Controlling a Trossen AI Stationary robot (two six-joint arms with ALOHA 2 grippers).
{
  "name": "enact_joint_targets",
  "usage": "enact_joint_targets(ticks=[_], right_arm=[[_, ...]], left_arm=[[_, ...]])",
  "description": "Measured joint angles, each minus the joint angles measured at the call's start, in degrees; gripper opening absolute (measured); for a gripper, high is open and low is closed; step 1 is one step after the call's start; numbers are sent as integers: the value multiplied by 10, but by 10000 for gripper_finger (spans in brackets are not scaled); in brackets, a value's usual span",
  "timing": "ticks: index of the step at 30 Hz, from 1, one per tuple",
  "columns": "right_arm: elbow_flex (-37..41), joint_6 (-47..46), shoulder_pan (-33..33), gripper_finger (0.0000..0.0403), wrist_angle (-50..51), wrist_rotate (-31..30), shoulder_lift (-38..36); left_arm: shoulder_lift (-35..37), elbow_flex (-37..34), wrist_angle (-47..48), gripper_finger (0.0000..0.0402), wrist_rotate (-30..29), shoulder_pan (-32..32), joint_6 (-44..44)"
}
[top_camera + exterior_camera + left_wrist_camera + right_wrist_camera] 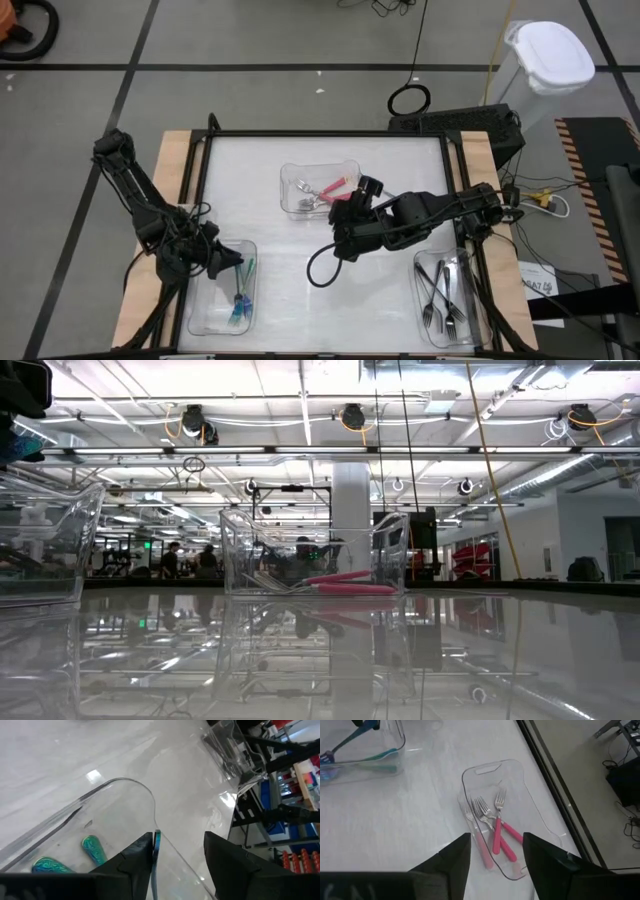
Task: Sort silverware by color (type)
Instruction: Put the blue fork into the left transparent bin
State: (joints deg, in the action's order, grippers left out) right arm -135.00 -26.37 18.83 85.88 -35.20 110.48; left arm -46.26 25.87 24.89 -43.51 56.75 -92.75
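My left gripper [232, 258] is open over the far rim of the near-left clear tray [200, 320]. That tray holds teal-handled silverware [240, 305], whose handles [92, 847] lie on its floor. One slim teal piece [157, 851] runs along the inner face of one finger and slants down into the tray [247, 275]. My right gripper [495, 865] hangs open and high above the centre tray [470, 775]. It has nothing between its fingers. Pink-handled forks [496, 835] lie flat in the centre tray. My left gripper stands open with the slim teal piece's upper end [157, 840] close against the inner face of one finger [142, 855]. I cannot tell whether finger and piece touch. The piece slants down from the fingers into the near-left tray.
A third clear tray [425, 265] at the near right holds dark grey metal forks [445, 295]. A black cable loop [320, 268] hangs below the right arm. The low view shows the centre tray [235, 550] with pink handles [350, 587]. Bare white table lies between the trays.
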Motion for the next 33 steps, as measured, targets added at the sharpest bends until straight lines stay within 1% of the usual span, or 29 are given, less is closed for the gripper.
enact_joint_targets(ticks=[4,11,14,17,20,23,25,33], right_arm=[[0,0,0,173,7,0,0],[0,0,0,173,22,0,0],[0,0,0,173,23,0,0],[0,0,0,173,23,0,0],[0,0,0,173,23,-1,0],[0,0,0,173,24,-5,0],[0,-5,0,173,24,-6,0],[0,-16,0,173,40,-5,0]], left_arm=[[0,0,0,176,3,0,0],[2,0,8,179,29,0,0],[3,1,35,202,45,0,-22],[9,1,50,247,75,0,-43],[19,1,48,294,79,0,-44],[33,7,54,325,81,0,-44],[41,22,74,333,84,0,-44],[46,132,239,336,118,0,-16]])
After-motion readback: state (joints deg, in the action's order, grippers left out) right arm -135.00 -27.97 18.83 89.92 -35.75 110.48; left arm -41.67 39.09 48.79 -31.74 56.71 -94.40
